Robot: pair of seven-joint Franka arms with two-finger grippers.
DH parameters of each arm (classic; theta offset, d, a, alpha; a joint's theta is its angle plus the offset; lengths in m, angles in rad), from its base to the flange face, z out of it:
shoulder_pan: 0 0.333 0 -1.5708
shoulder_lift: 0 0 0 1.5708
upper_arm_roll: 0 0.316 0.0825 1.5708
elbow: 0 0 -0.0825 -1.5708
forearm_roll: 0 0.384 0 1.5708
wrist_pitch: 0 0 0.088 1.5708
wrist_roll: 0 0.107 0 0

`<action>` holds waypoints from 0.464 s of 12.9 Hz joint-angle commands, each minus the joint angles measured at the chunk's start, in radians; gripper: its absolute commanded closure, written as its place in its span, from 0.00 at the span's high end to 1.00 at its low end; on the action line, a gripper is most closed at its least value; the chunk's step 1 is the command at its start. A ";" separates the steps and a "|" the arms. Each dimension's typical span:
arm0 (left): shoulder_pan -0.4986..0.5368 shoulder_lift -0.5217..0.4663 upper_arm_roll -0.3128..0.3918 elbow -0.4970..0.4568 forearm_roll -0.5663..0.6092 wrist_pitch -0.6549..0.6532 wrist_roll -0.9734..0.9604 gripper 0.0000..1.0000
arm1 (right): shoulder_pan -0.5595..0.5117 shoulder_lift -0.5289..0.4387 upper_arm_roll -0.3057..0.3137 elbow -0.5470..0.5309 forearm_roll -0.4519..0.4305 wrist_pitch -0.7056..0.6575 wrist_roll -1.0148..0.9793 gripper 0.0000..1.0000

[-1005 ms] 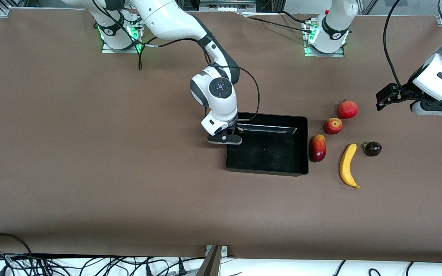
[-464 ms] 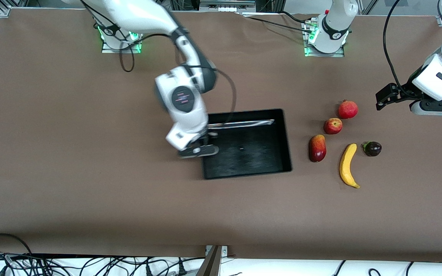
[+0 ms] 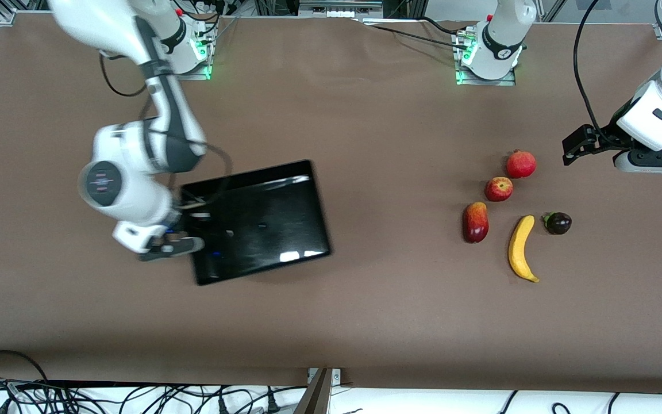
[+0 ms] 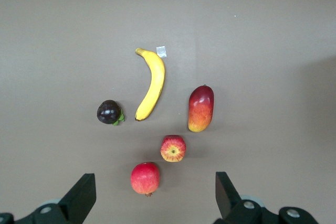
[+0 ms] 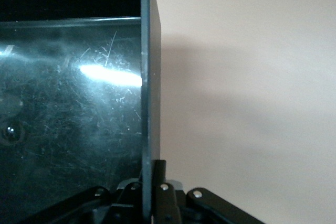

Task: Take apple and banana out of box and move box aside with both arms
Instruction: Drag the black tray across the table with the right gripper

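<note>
A: Box (image 3: 262,221) is being carried empty toward the right arm's end of the table, skewed, with the right gripper (image 3: 184,233) pinching its wall.

B: What is risking trouble?

A: One narrow pinch on a thin wall is letting it pivot; I judge it may be slipping free or tipping. Meanwhile the left gripper (image 4: 152,203) is waiting with fingers spread wide, holding nothing, above the fruit.

B: What are you counting?

A: One box, two arms, five fruits: one apple (image 3: 498,188), one banana (image 3: 521,248), one pomegranate (image 3: 520,164), one mango (image 3: 475,222), one dark purple fruit (image 3: 558,222), all sitting on the table (image 3: 365,310) well apart from the box.
</note>
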 commanded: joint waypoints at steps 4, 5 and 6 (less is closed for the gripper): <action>-0.012 -0.004 0.008 0.005 -0.017 -0.013 0.001 1.00 | -0.013 -0.074 -0.123 -0.232 0.038 0.156 -0.093 0.00; -0.012 -0.004 0.008 0.005 -0.018 -0.013 0.001 1.00 | -0.041 -0.069 -0.123 -0.257 0.067 0.187 -0.150 0.00; -0.012 -0.004 0.008 0.005 -0.018 -0.013 0.001 1.00 | -0.067 -0.059 -0.123 -0.275 0.116 0.213 -0.223 0.00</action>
